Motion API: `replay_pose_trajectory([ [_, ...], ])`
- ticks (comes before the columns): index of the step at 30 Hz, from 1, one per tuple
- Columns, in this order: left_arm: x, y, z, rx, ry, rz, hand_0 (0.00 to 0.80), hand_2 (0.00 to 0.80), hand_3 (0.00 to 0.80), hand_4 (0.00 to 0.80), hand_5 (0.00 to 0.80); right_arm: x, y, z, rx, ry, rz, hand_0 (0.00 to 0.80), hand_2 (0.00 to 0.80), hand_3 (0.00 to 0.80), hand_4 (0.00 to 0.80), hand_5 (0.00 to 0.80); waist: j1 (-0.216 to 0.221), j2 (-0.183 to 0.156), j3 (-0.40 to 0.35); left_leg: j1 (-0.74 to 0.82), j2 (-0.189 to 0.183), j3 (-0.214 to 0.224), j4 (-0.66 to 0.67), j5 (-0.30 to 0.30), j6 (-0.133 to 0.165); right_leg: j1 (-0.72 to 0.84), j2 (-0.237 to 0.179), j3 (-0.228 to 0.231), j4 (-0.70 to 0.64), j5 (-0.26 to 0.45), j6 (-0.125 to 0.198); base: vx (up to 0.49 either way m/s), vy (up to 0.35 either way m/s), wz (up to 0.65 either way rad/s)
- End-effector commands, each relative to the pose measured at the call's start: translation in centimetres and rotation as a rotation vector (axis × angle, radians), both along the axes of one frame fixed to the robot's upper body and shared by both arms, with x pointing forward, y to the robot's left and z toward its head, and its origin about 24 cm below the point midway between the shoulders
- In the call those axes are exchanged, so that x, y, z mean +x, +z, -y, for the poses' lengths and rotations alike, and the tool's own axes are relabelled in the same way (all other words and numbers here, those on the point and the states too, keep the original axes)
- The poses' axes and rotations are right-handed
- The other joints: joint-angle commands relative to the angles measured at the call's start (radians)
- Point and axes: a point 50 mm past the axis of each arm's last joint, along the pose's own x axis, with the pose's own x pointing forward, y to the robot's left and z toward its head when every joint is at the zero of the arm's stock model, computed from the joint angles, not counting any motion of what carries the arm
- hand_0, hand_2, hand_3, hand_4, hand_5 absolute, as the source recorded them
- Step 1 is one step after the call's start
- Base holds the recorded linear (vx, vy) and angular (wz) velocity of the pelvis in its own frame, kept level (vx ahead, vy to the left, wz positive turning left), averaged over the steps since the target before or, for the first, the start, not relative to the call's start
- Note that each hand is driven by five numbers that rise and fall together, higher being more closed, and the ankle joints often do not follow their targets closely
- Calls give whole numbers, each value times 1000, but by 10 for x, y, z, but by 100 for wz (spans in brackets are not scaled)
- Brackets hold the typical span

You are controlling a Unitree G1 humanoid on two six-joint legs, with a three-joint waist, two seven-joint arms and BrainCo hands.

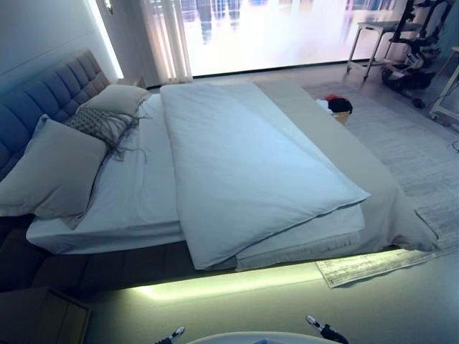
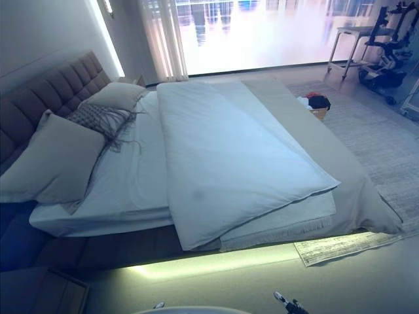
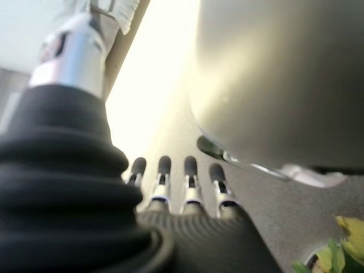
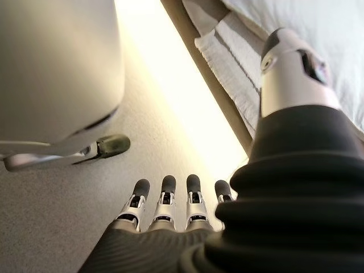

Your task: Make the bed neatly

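Note:
The bed [image 1: 136, 193] stands crosswise before me, its padded headboard [image 1: 43, 93] at the left. A white duvet [image 1: 244, 172] lies askew over the middle, and its near corner hangs over the bed's side with a second layer showing under it. Two pillows [image 1: 54, 172] [image 1: 115, 99] lean at the headboard with a grey fringed throw [image 1: 100, 125] between them. A beige cover [image 1: 387, 201] droops off the foot end at the right. My left hand [image 1: 172, 335] and right hand [image 1: 326, 332] hang in front of me, well above the floor, away from the bed. Their fingers [image 3: 187, 182] [image 4: 165, 202] are straight and hold nothing.
A wooden nightstand [image 1: 39, 315] stands at the lower left. A pale rug [image 1: 423, 158] lies past the foot end, its fringe [image 1: 373, 266] by the lit bed base. A basket of clothes [image 1: 337, 107], a stool [image 1: 373, 43] and curtains [image 1: 168, 39] are by the window.

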Motion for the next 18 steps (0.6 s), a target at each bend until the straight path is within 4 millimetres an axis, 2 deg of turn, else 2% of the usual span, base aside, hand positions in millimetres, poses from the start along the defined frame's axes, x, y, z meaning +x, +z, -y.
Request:
replay_pose_trajectory([
  [1,9,1,-4,41,-25,-14,0,0,0,0,0,25,0,-12,14,55,26,0,0,0,0,0,6,-54,31,-32,-57,11,4,-9,48,42,-15,24,3,-35,30,0,0,0],
  [10,12,2,-7,35,-49,3,0,0,0,0,0,30,-1,-19,74,104,-6,0,0,0,0,0,15,-60,33,-34,-54,10,4,-5,47,42,-9,22,3,-34,24,0,0,0],
  [18,14,2,-9,67,-181,-4,0,0,0,0,0,30,-1,-17,57,116,-27,0,0,0,0,0,10,-56,33,-26,-52,15,4,-4,47,49,-4,23,3,-37,21,17,-10,0],
])
